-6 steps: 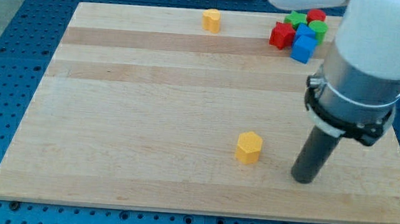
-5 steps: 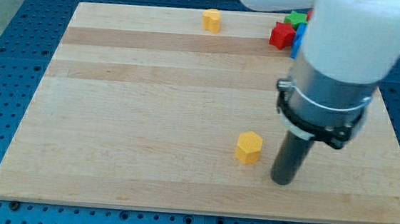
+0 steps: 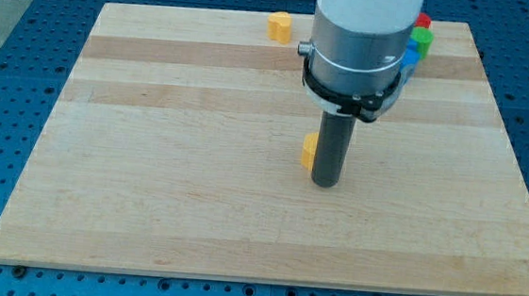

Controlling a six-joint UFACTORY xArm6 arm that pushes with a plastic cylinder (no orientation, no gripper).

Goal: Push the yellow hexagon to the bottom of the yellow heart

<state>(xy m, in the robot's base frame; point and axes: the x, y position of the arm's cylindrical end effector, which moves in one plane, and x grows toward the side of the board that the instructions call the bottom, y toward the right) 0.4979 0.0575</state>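
1. Two yellow blocks matter here: the yellow hexagon sits near the board's centre, mostly hidden behind the rod, and the yellow heart lies at the view's top, well apart from it.
2. My tip rests on the wooden board, just right of and slightly below the hexagon, apparently touching it. No gripper is fitted, so nothing clamps or releases; contact is by pushing only.
3. Handling judgement: the hexagon looks small, rigid and light, and should slide easily on the smooth wood. Off-centre contact could spin it or let it slip past the rod.
4. Contact point: press squarely on the face nearest the view's bottom, driving toward the heart's lower edge.
5. Green, blue and red blocks sit at upper right, partly hidden.
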